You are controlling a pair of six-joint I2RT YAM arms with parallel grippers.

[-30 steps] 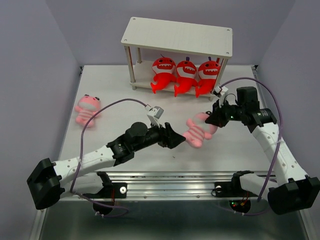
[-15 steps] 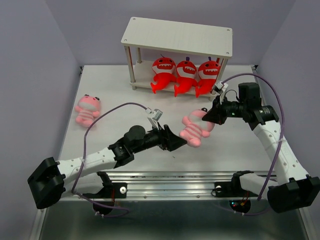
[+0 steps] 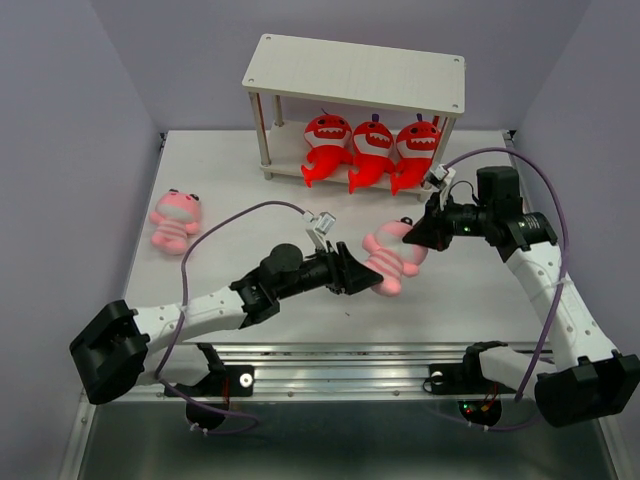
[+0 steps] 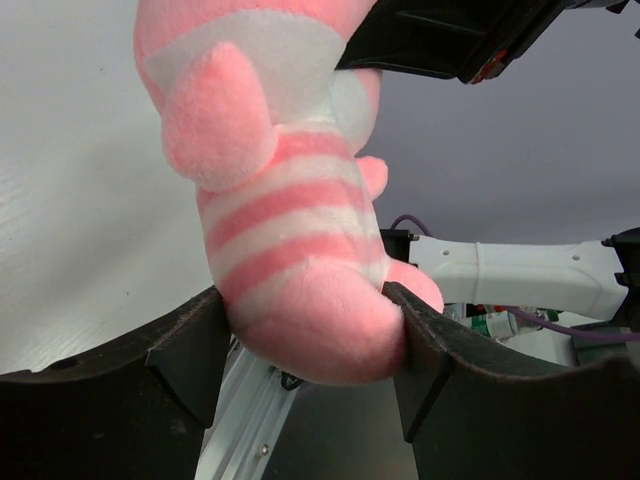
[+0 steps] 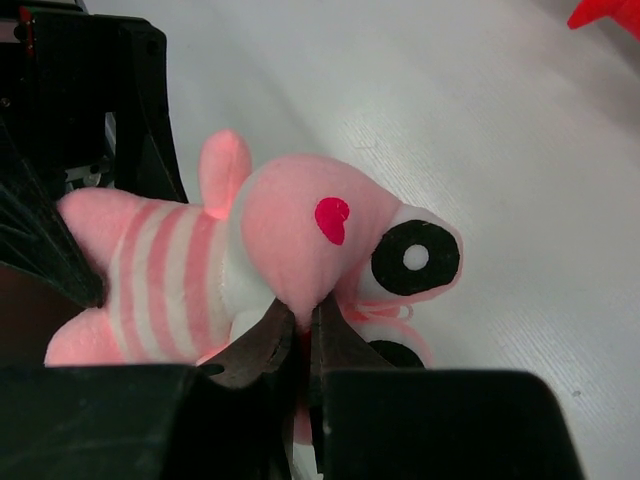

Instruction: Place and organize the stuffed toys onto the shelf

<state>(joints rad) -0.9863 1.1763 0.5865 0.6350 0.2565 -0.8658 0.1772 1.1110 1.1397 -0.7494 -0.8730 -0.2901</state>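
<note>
Both grippers meet at the striped pink toy (image 3: pixel 390 258), mid-table in front of the shelf (image 3: pixel 355 73). Right gripper (image 5: pixel 300 335) pinches its head, fingers nearly together on the plush. Left gripper (image 4: pixel 305 340) stands wide, both fingers against the toy's lower body (whether it squeezes, I cannot tell).

Three red shark toys (image 3: pixel 372 152) under the shelf (image 3: pixel 356 74); one pink striped toy (image 3: pixel 175 220) left, another (image 3: pixel 388 258) mid-table.

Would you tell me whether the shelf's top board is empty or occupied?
Empty: the shelf top is bare; three red toys sit on its lower tier.
</note>
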